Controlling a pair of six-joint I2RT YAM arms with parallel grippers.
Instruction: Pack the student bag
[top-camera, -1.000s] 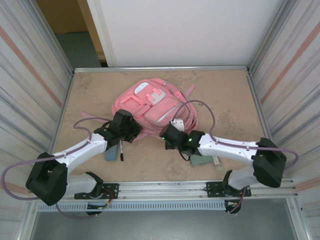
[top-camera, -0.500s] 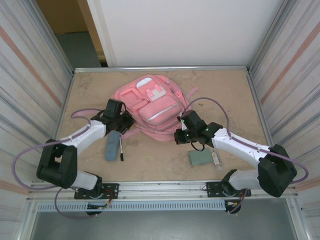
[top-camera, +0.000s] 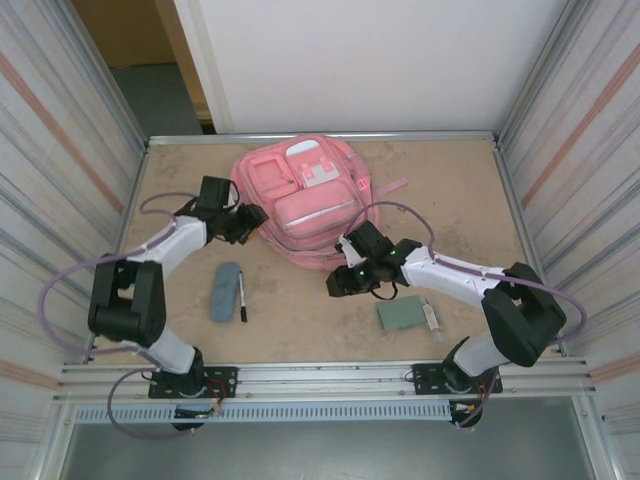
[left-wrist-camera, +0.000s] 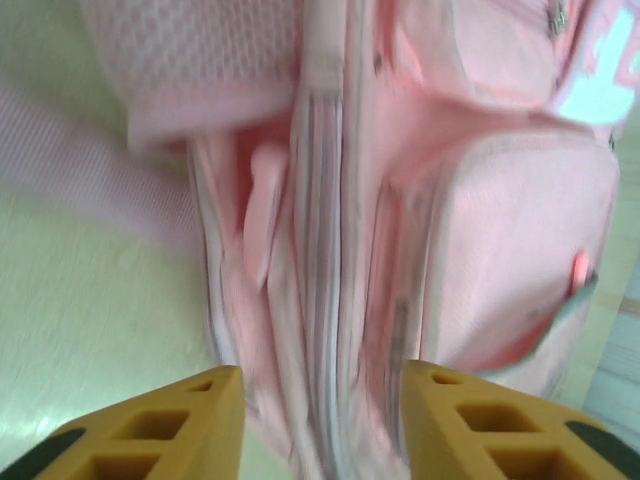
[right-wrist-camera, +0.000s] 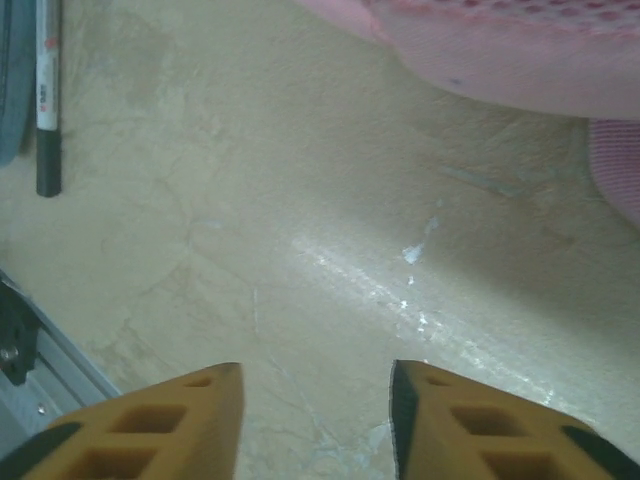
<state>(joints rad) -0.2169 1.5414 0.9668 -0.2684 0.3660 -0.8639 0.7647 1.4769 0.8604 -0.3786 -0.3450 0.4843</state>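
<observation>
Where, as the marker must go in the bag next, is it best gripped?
Pinch the marker across its thin barrel near the dark end closest to the arms, coming straight down. It lies flat on the table, so only its sides are free, and the blue-grey case beside it angles away at that end, leaving finger room.

Tan table (top-camera: 460, 200), metal-edged. Pink backpack (top-camera: 305, 200) flat toward twelve o'clock. Grey-blue pouch (top-camera: 226, 291) at eight o'clock, pen (top-camera: 242, 297) just beside, on its three o'clock side. Green pad (top-camera: 400, 315) at five o'clock, small white tube (top-camera: 431, 318) alongside.
</observation>
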